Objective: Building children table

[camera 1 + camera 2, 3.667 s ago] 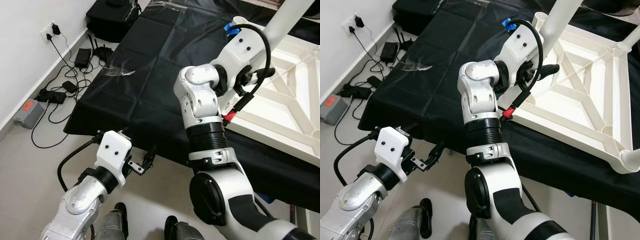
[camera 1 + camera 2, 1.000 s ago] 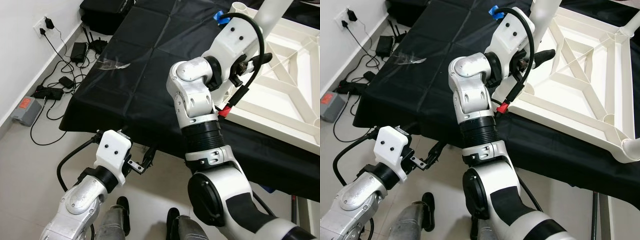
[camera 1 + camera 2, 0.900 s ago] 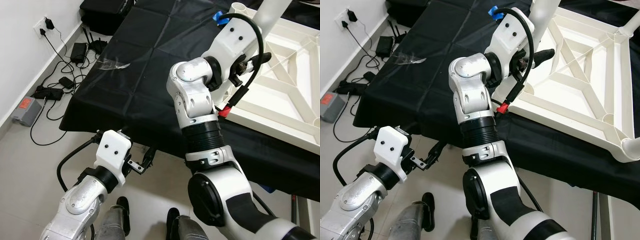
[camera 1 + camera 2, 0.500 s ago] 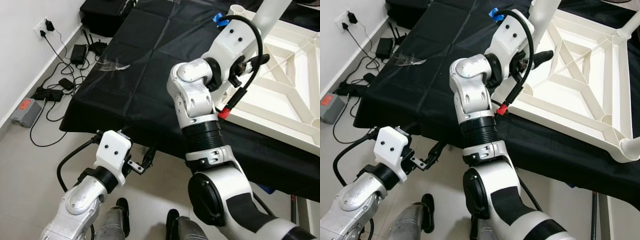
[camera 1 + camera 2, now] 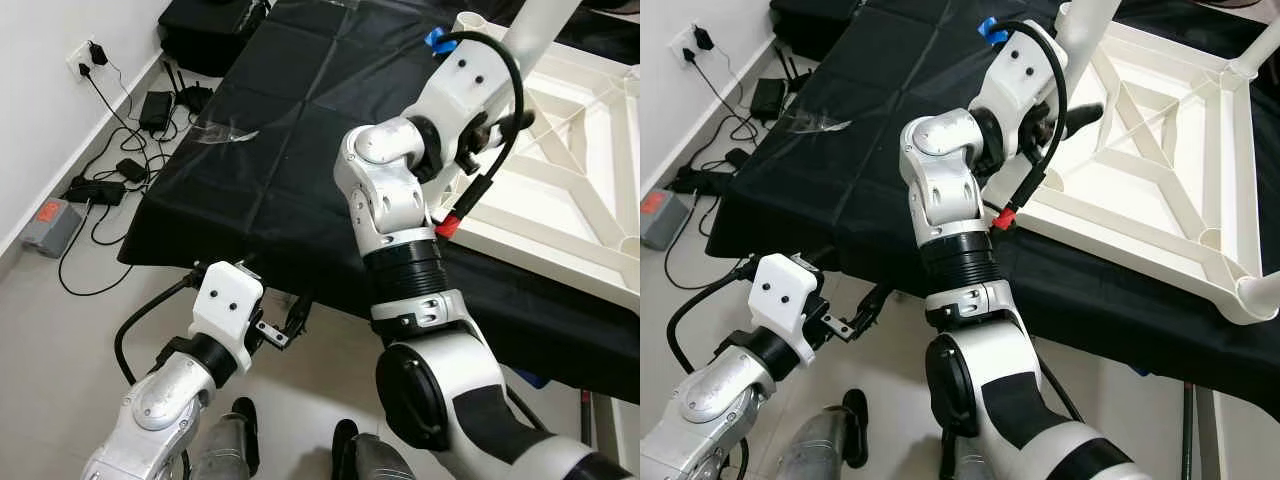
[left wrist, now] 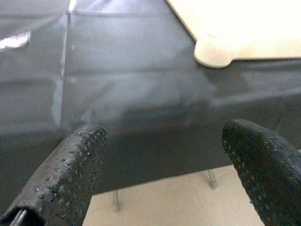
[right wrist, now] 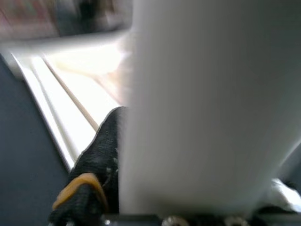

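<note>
The white children's table (image 5: 1160,190) lies upside down on a black-clothed table (image 5: 290,150). One white table leg (image 5: 1090,30) stands up from its near left corner. My right gripper (image 5: 1080,110) is raised to that leg and shut on it; in the right wrist view the leg (image 7: 211,103) fills the space beside one black finger (image 7: 101,150). My left gripper (image 5: 295,318) hangs low in front of the cloth's near edge, open and holding nothing. In the left wrist view its fingers (image 6: 75,160) stand wide apart, with a corner of the white table (image 6: 221,42) beyond.
Cables and power adapters (image 5: 120,170) lie on the floor by the left wall, below a wall socket (image 5: 88,55). A grey box with a red label (image 5: 50,222) sits there too. A clear scrap of plastic (image 5: 225,132) lies on the cloth. A black bag (image 5: 205,25) is at the far left.
The whole picture has shifted a little, so the camera moved. My right gripper stays on the table leg and my left arm has not moved.
</note>
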You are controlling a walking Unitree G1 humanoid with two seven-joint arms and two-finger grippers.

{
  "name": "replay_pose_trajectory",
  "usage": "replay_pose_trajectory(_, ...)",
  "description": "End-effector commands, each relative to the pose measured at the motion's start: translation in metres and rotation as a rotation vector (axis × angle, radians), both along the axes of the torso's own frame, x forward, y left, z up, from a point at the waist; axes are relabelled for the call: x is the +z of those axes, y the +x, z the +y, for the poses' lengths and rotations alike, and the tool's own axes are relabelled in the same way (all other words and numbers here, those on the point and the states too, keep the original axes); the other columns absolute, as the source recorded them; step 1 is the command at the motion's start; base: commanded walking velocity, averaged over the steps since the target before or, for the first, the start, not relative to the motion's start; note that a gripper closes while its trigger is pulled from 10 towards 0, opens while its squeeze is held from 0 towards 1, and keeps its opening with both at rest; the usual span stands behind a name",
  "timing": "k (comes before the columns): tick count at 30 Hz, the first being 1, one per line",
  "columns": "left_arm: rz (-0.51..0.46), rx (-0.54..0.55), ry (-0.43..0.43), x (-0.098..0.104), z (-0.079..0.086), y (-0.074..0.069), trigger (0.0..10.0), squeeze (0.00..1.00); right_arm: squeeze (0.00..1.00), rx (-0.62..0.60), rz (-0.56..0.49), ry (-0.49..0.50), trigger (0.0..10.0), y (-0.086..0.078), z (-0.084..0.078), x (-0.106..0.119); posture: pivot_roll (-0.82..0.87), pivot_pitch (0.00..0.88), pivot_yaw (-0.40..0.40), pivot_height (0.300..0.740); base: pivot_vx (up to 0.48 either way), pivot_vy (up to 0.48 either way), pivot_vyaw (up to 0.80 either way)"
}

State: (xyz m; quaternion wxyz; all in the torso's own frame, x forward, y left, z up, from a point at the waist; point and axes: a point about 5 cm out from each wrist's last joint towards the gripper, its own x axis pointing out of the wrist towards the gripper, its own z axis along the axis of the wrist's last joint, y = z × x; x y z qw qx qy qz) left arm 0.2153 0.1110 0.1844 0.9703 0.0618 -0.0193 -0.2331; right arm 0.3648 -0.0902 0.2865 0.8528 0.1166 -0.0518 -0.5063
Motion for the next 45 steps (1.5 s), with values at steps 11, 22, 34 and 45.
replay_pose_trajectory(11, 0.006, -0.002, -0.001, -0.003, -0.002, -0.003, 10.0, 0.00, 0.00, 0.018, 0.021, 0.029, 10.0, -0.003, 0.007, -0.006, 0.19, 0.347, -0.106, 0.740, 0.000, 0.000, 0.00)
replay_pose_trajectory(22, 0.001, 0.003, 0.001, -0.002, -0.001, -0.001, 10.0, 0.00, 0.00, 0.037, -0.001, 0.035, 0.0, -0.003, 0.008, -0.003, 0.19, 0.349, -0.105, 0.740, 0.000, 0.000, 0.00)
replay_pose_trajectory(34, -0.001, 0.005, 0.002, -0.002, -0.001, 0.000, 10.0, 0.00, 0.00, 0.114, -0.067, 0.025, 0.0, 0.000, 0.012, 0.007, 0.19, 0.346, -0.105, 0.740, 0.000, 0.000, 0.00)
replay_pose_trajectory(45, -0.022, 0.005, -0.005, -0.004, -0.005, 0.011, 10.0, 0.00, 0.00, 0.687, -0.409, -0.232, 10.0, 0.005, -0.004, 0.100, 0.18, 0.275, -0.107, 0.740, 0.000, 0.000, 0.00)
